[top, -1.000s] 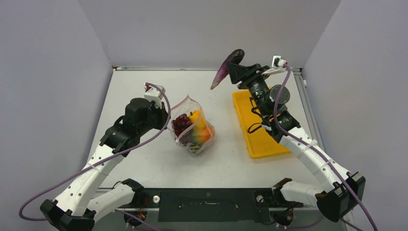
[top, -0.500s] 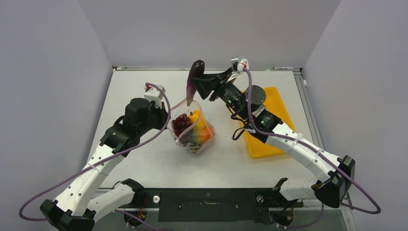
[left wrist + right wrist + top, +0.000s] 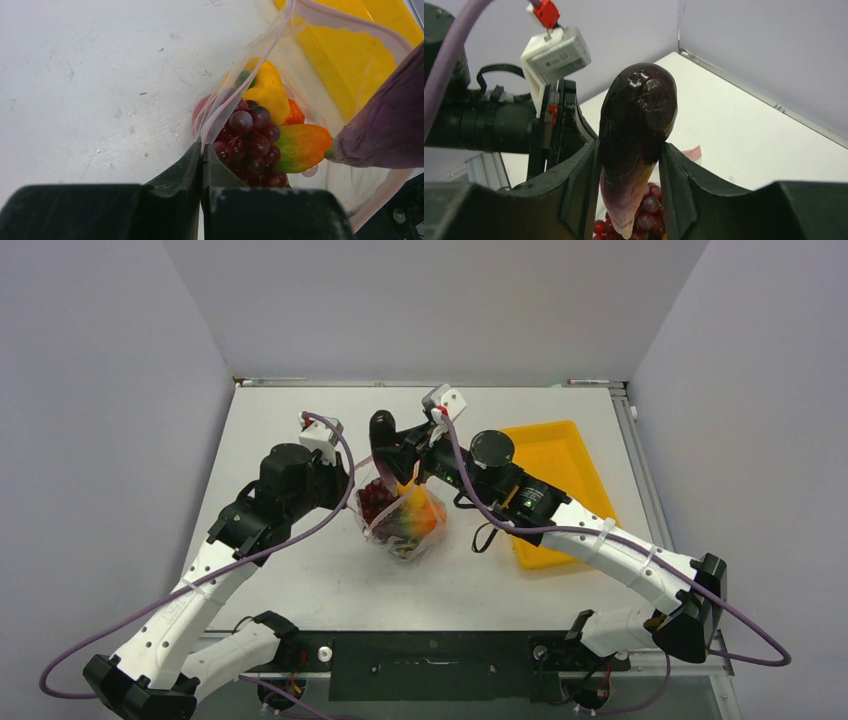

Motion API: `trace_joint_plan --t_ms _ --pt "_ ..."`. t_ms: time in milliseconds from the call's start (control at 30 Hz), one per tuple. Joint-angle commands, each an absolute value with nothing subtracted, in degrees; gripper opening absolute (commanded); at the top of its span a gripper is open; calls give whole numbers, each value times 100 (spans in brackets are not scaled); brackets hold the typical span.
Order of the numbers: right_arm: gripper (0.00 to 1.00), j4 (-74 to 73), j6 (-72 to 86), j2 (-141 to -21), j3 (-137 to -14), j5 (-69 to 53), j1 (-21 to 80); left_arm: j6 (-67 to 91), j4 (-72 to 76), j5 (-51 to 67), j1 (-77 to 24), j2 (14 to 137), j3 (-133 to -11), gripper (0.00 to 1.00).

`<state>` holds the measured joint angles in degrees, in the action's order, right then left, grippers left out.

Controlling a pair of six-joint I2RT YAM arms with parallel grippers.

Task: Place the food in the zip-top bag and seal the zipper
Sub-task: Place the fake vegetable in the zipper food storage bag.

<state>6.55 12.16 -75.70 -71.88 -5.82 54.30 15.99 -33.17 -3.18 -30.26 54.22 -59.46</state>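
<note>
Clamping eggplant (image 3: 639,115): right gripper (image 3: 629,170) closed mid-body, centre frame; probably rigid, glossy, slippery.
Pinching zip-top bag (image 3: 273,47): left gripper (image 3: 201,150) closed on rim; thin, floppy.

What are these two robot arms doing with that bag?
They are packing toy food. The left gripper pinches the rim of a clear crinkly plastic bag, holding its mouth open. The right gripper holds a dark purple toy eggplant, tip down, right at that mouth. A dark red grape bunch, a yellow bell pepper and an orange-green piece already lie inside. The bag is not sealed yet.
</note>
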Motion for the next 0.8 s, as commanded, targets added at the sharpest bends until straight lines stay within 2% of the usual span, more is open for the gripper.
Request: trace_joint_plan --t_ms 0,500,767 --pt "5 359 755 -7449 -7275 -485 5646 1564 -3043 -377 -3006 5352 -5981 0" --pt "5 383 604 -7189 -6398 711 6421 1558 -3057 -385 -3006 5361 -5978 0" --pt "18 175 742 -7150 -6180 915 6559 1564 -3056 -383 -3006 5378 -5980 0"
